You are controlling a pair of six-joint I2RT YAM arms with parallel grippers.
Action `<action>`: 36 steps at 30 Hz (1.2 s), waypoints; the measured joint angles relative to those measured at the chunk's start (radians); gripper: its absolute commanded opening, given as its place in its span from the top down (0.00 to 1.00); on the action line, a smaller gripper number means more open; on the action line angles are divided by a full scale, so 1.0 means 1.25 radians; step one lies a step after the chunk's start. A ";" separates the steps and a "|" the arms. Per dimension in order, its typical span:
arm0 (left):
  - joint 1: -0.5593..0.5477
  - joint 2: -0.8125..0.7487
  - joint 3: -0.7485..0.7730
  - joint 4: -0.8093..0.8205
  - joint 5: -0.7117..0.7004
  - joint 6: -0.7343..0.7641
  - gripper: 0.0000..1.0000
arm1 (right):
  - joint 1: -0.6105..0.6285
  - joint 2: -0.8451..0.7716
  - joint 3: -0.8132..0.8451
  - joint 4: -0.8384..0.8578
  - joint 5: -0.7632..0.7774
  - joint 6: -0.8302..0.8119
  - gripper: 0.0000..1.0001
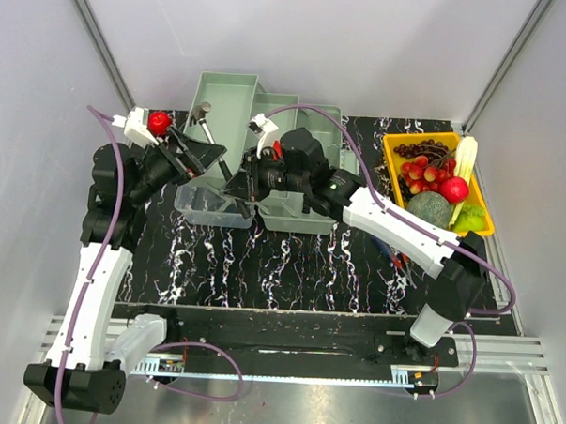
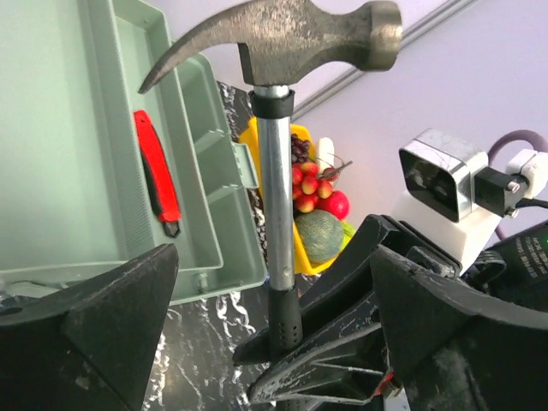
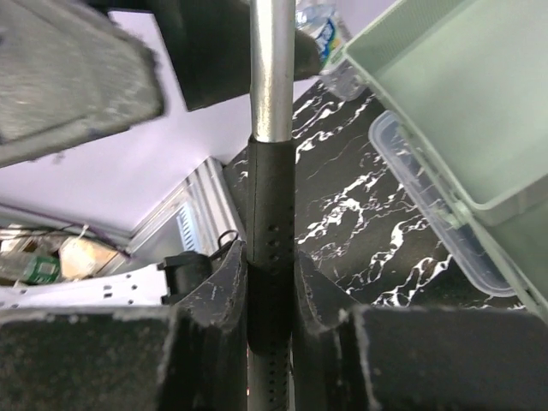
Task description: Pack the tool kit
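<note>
So far, only part of the packing is done. At the left, the left gripper [image 2: 274, 265] is wide open, with one finger on each side of the hammer [image 2: 276, 171], and it grips nothing. The hammer stands upright in the air, head up, just in front of the toolbox [image 1: 230, 92]. It is not packed yet.

The toolbox sits open at the far edge of the table [image 1: 290, 269], near the middle. A red knife [image 2: 158, 184] already lies flat in one of its green trays, so that tool looks packed. I cannot see into all the other trays.

Next to the right, the right gripper [image 3: 270, 257] is squeezed tight on the black grip of the hammer, low down. I think the job now is to lay the hammer in the box.

Right of the middle of the table, a small tool [image 1: 395, 257] with red and blue on it peeks out from under the right arm. It may need packing too. After that, the lid needs closing. The yellow fruit tray [image 1: 389, 162] at the far right corner is not part of the kit.
</note>
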 measured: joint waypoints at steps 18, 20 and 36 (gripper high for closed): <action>-0.003 -0.016 0.140 -0.162 -0.138 0.226 0.01 | -0.082 -0.171 -0.076 -0.007 0.406 0.005 1.00; -0.005 -0.017 0.140 -0.173 -0.151 0.234 0.01 | -0.126 -0.183 -0.079 -0.027 0.446 0.019 1.00; -0.005 -0.019 0.139 -0.210 -0.200 0.245 0.01 | -0.244 -0.072 -0.158 -0.163 0.395 0.070 1.00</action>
